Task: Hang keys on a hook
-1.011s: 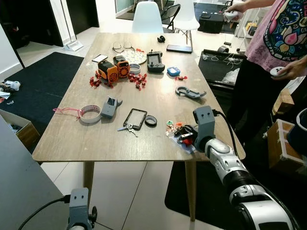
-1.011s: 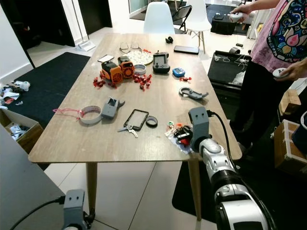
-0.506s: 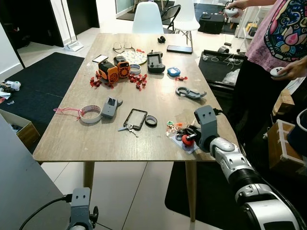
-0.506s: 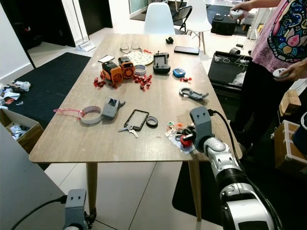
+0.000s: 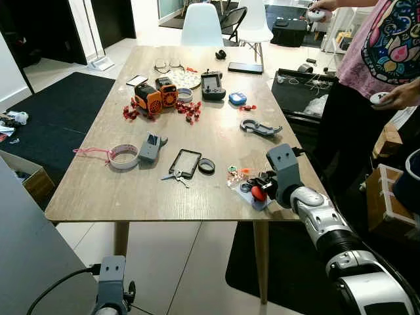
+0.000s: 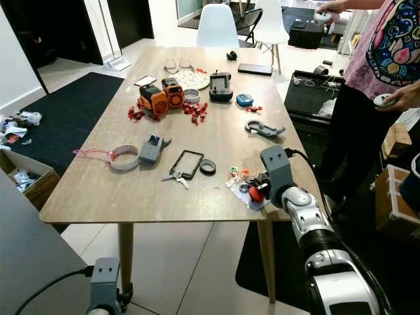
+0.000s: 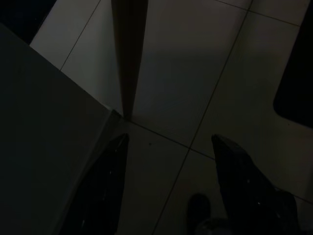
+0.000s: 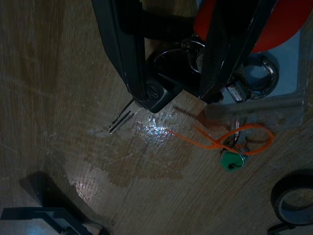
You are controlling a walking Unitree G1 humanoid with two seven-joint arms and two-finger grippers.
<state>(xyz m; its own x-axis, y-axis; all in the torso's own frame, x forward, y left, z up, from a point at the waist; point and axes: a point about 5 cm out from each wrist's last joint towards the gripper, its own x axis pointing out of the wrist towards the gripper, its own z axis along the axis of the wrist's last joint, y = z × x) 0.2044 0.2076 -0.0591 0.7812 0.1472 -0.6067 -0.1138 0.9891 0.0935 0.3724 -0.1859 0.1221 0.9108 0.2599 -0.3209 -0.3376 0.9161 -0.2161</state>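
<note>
My right gripper (image 5: 260,186) is low over the table's front right corner, open around a key bunch (image 8: 165,92) with a black fob, a metal ring and a round red tag (image 5: 257,193). The fob's key blade pokes out past the fingers (image 8: 122,54). A clear plastic bag (image 5: 252,199) lies under the bunch. Just beyond lies a green-tagged key on an orange tie (image 8: 231,160). A second pair of silver keys (image 5: 176,175) lies beside a black frame (image 5: 186,161). A grey hook-shaped clip (image 5: 258,126) lies further back on the table. My left gripper (image 7: 171,196) hangs open over the floor.
The wooden table (image 5: 131,197) holds a tape roll (image 5: 124,156), a grey tool (image 5: 150,146), a black ring (image 5: 206,165), orange gadgets (image 5: 155,94), red bits, a controller and a phone. A person (image 5: 387,59) stands at the right holding controllers. White chairs stand behind; boxes sit at right.
My right gripper has drawn back a little to the right, toward the table edge; the red tag now shows beside the fingers. The left arm has not moved.
</note>
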